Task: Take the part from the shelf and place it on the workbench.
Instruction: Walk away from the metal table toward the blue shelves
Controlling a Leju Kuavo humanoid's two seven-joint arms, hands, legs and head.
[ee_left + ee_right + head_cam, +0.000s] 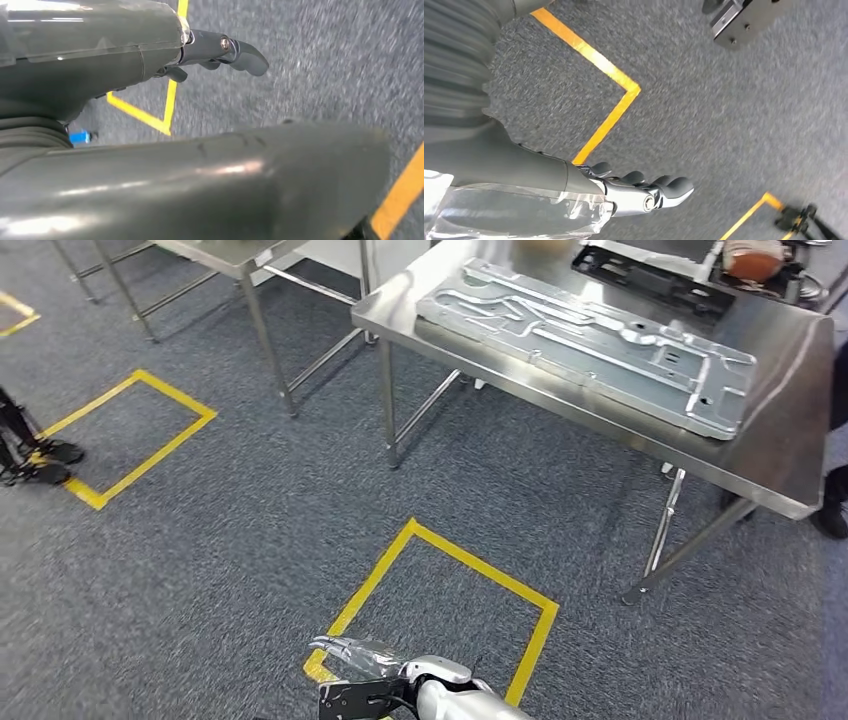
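A large silver pressed-metal part (590, 340) lies flat on the steel workbench (790, 455) at the upper right. Neither hand touches it. My right hand (362, 672) hangs low at the bottom of the head view, over a corner of a yellow floor square (440, 590). In the right wrist view this hand (624, 195) has its fingers stretched out and apart, holding nothing, above grey carpet. My left hand (100, 55) also hangs over the carpet, its fingers (240, 52) extended and empty.
Another steel table (230, 255) stands at the back left. A second yellow square (130, 435) marks the floor on the left, with black robot feet (30, 455) beside it. A black tray (650, 280) sits at the workbench's far side. A person's shoe (832, 515) is at the right edge.
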